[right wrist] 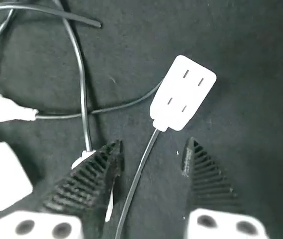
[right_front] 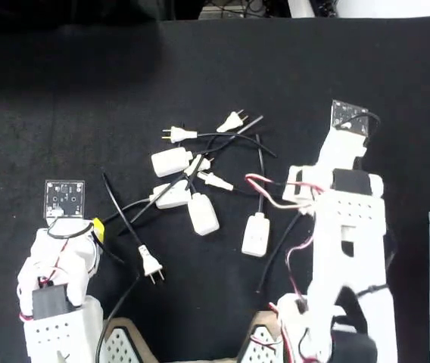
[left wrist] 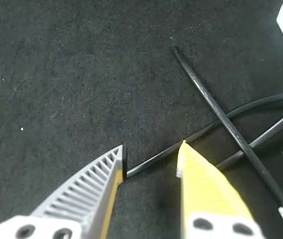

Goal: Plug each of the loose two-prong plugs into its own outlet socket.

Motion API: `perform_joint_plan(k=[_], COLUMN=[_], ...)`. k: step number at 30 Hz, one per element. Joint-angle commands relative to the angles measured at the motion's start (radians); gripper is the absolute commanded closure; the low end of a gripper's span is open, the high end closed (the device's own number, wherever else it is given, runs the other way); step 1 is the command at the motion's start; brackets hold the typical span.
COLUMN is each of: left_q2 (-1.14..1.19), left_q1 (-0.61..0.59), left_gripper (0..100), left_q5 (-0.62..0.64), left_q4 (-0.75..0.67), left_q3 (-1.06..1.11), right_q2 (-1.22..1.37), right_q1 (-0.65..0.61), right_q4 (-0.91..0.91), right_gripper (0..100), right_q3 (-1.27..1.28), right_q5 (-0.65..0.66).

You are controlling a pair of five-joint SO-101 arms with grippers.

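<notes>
Spreading the left gripper (left wrist: 151, 147) wide and grasping nothing, with the grey finger (left wrist: 91, 194) and yellow finger (left wrist: 206, 194) flanking the loose end of a black cord (left wrist: 151, 162) on the black mat (left wrist: 57, 74). Facing, just past the tips, a straight cord (left wrist: 196, 79) lying across the first.

Spreading the right gripper (right wrist: 154, 144) too, clasping nothing, with the black fingers (right wrist: 89, 179) standing either side of a thin cord (right wrist: 136, 179) running to a white outlet socket (right wrist: 184, 92) just ahead, flat on the mat, slots upward. Flanking that cord off to one side with a white two-prong plug (right wrist: 7, 112) and the corner of a socket block (right wrist: 2, 179).

Looking down from the high view: grouping an upper socket (right_front: 171, 160), middle socket (right_front: 173, 195) and lower socket (right_front: 202, 213) near the mat's middle among crossing cords, and setting a lone socket (right_front: 256, 234) just beside the right arm (right_front: 344, 227). Placing a far plug (right_front: 177, 134) and a tilted plug (right_front: 232, 119) beyond the cluster, prongs bare. Leaving a near plug (right_front: 151, 265) well apart from every socket, close to the left arm (right_front: 56, 280).
</notes>
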Motion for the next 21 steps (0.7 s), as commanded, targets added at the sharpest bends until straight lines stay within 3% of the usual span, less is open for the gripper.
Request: perform_joint_plan(k=[1, 8, 21], left_q2=[-0.006, -0.006, -0.006], left_q1=[-0.01, -0.01, -0.012], left_gripper=[81, 81, 81], left_q5=[0.005, 0.005, 0.005], left_q4=[0.003, 0.003, 0.003], left_q3=[-0.008, -0.008, -0.005], right_q2=[0.058, 0.148, 0.398], right_q1=[0.011, -0.037, -0.302], right_q4=[-0.068, -0.14, -0.138], right_gripper=[80.9, 80.8, 80.8], right_q3=[-0.05, -0.15, -0.449], right_q5=[-0.04, -0.043, 0.238])
